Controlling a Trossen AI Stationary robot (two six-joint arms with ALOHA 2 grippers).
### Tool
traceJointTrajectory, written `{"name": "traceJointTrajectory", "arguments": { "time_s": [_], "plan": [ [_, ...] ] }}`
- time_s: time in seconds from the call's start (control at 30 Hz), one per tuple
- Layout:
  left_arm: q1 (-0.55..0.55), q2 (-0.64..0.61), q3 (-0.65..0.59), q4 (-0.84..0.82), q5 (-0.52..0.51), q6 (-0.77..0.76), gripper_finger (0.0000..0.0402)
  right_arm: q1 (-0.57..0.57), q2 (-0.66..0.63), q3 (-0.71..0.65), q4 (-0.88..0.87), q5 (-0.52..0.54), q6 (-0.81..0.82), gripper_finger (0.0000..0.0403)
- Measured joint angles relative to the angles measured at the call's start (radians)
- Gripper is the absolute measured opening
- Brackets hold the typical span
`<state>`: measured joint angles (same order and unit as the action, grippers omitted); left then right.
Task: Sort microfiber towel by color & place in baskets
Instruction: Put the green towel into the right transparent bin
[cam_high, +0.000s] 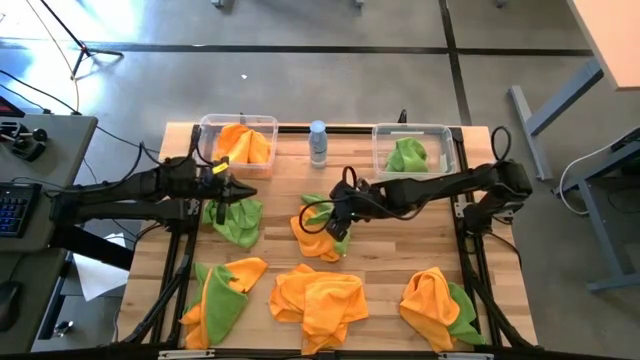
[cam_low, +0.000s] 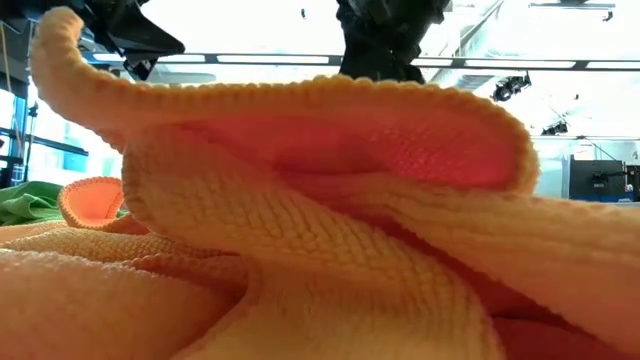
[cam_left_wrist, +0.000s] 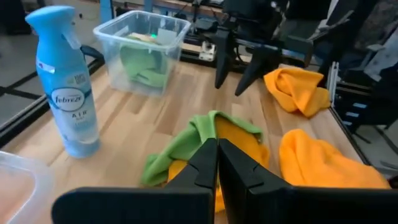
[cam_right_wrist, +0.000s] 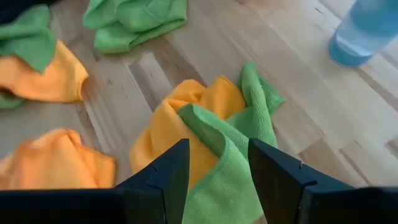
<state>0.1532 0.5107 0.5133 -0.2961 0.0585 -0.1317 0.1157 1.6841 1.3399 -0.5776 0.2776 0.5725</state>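
Right wrist view: green towel between right tool fingers.

Bright, even overhead light; ceiling glare washes the low view, where a close orange towel blurs softly.

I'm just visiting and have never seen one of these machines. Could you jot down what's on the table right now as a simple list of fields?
Table: wooden table
Left basket: left basket, clear tub holding an orange towel
Right basket: right basket, clear tub holding a green towel
Between baskets: spray bottle
Loose cloths: orange and green towels in mixed piles across the table
Left gripper: left gripper, shut, empty, over a green towel pile
Right gripper: right gripper, open, over the centre pile's green towel
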Motion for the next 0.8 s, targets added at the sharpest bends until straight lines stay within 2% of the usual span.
{"name": "traceJointTrajectory", "arguments": {
  "time_s": [0.23,0.47,0.57,0.7,0.8],
  "plan": [
    [0.0,0.003,-0.012,0.009,-0.043,-0.044,0.0,0.009,0.083,0.0,-0.002,0.003,-0.145,0.0159],
    [0.0,0.004,-0.012,0.007,-0.045,-0.05,0.0,0.008,0.148,0.0,-0.021,0.007,-0.144,0.0154],
    [0.0,0.003,-0.012,0.007,-0.045,-0.062,0.0,0.008,0.157,0.0,-0.038,0.007,-0.112,0.012],
    [0.0,0.003,-0.012,0.006,-0.044,-0.076,0.0,0.008,0.15,0.0,-0.037,0.008,-0.059,0.0021],
    [0.0,0.004,-0.012,0.006,-0.044,-0.076,0.0,0.014,0.126,0.0,-0.012,0.026,-0.038,0.0019]
  ]
}}
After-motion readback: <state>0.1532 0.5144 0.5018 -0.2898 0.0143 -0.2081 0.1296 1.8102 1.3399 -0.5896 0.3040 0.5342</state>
